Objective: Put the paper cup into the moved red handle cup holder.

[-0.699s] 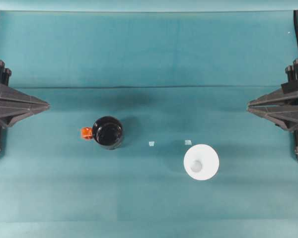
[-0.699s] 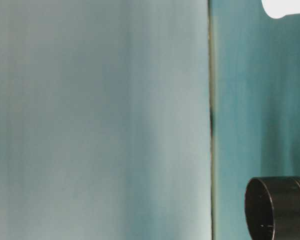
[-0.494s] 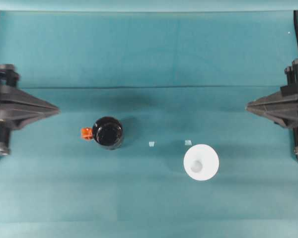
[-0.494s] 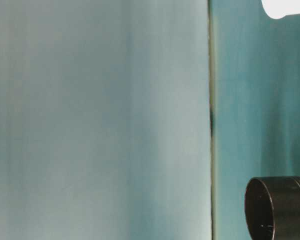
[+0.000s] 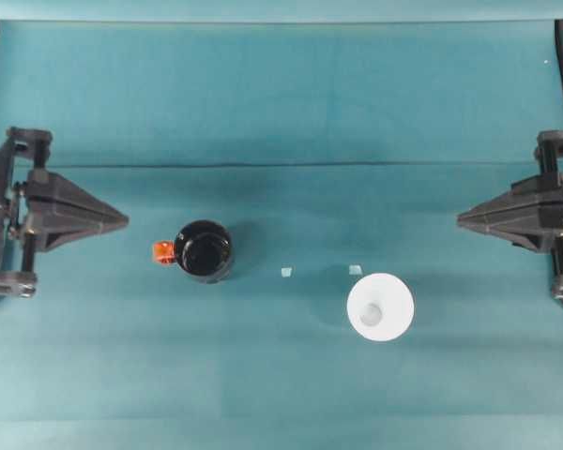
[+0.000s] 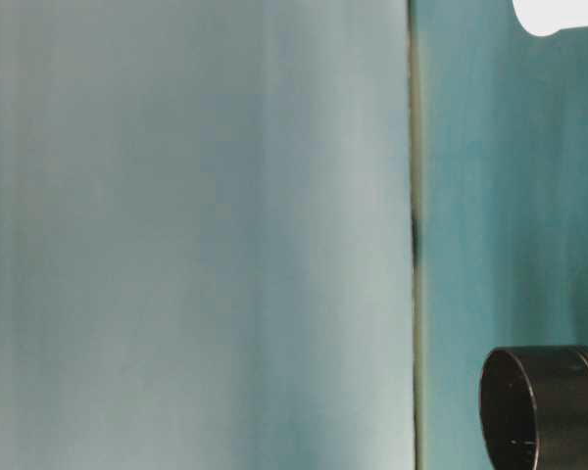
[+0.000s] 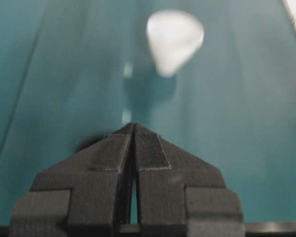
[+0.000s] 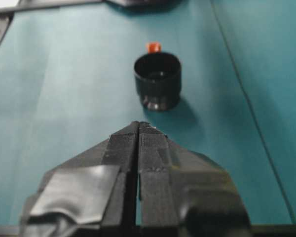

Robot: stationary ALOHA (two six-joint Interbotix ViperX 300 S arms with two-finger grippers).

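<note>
The red handle cup holder is standing upright on the teal worktop, left of centre in the overhead view, its orange-red tab pointing toward the left arm's side. The paper cup is sitting mouth-up, right of centre and slightly nearer the front edge, well apart from the holder. Two small pale marks are lying on the cloth between the two items.

The left gripper is hovering at the left edge of the overhead view, tip pointing inward toward the holder but clear of it. In the left wrist view its fingers are pressed together with nothing between them, and the paper cup is appearing blurred ahead.

The right gripper is sitting at the right edge, tip aimed inward, apart from the paper cup. In the right wrist view its fingers are meeting at the tip, holding nothing; the holder is standing ahead with the tab on its far side.

The table-level view is showing the holder's rim and a sliver of the paper cup.
</note>
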